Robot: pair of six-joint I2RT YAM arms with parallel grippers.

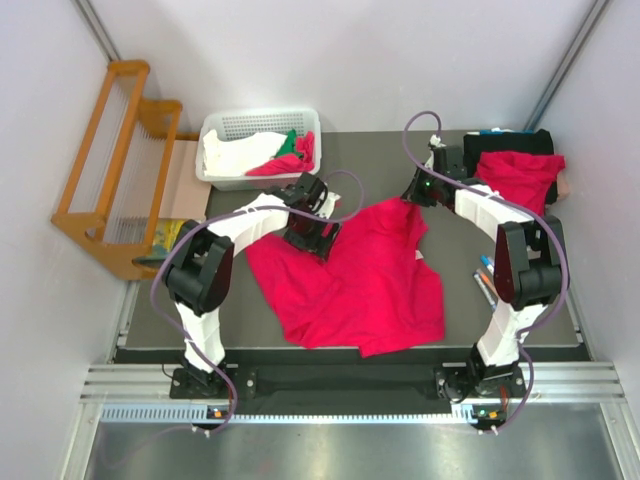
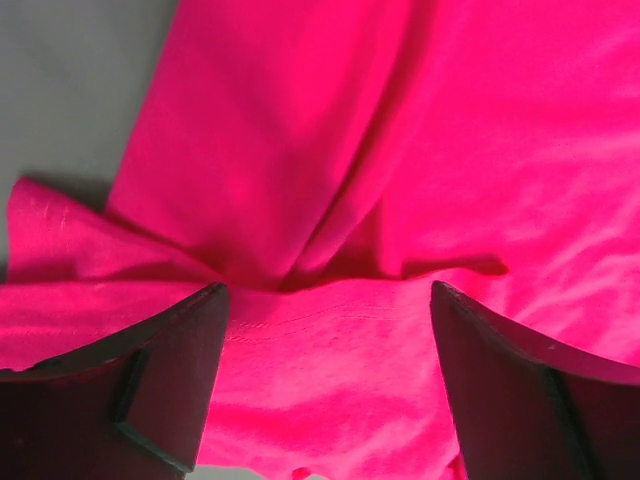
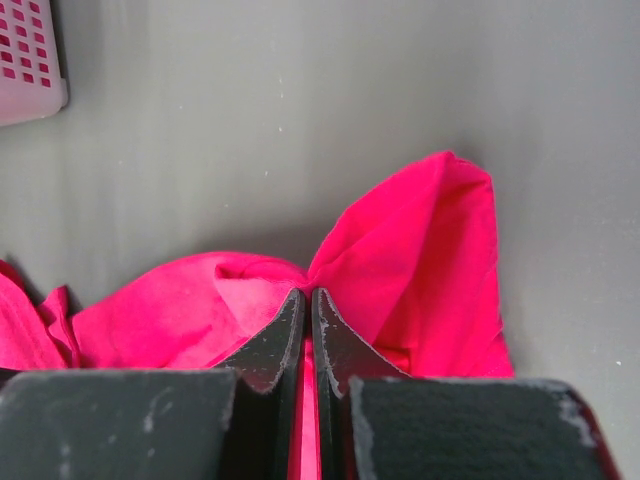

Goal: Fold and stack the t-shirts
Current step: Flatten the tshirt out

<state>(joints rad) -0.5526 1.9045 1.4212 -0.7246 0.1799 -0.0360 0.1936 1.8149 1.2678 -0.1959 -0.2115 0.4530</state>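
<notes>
A crimson-red t-shirt point(image 1: 360, 280) lies spread and rumpled on the dark table. My left gripper point(image 1: 312, 240) is open, its jaws wide apart over the shirt's upper left part; red cloth point(image 2: 330, 350) fills the gap between its fingers point(image 2: 170, 370). My right gripper point(image 1: 420, 190) is shut on the shirt's far right corner, with a fold of cloth point(image 3: 420, 250) pinched between its fingers point(image 3: 275, 340). A second red t-shirt point(image 1: 520, 175) lies folded at the far right. Another red cloth point(image 1: 290, 160) sits in the basket.
A white basket point(image 1: 255, 125) at the far left holds white and green cloth; its corner shows in the right wrist view point(image 3: 25, 60). A wooden rack point(image 1: 110, 160) stands off the left side. Pens point(image 1: 485, 280) lie by the right arm.
</notes>
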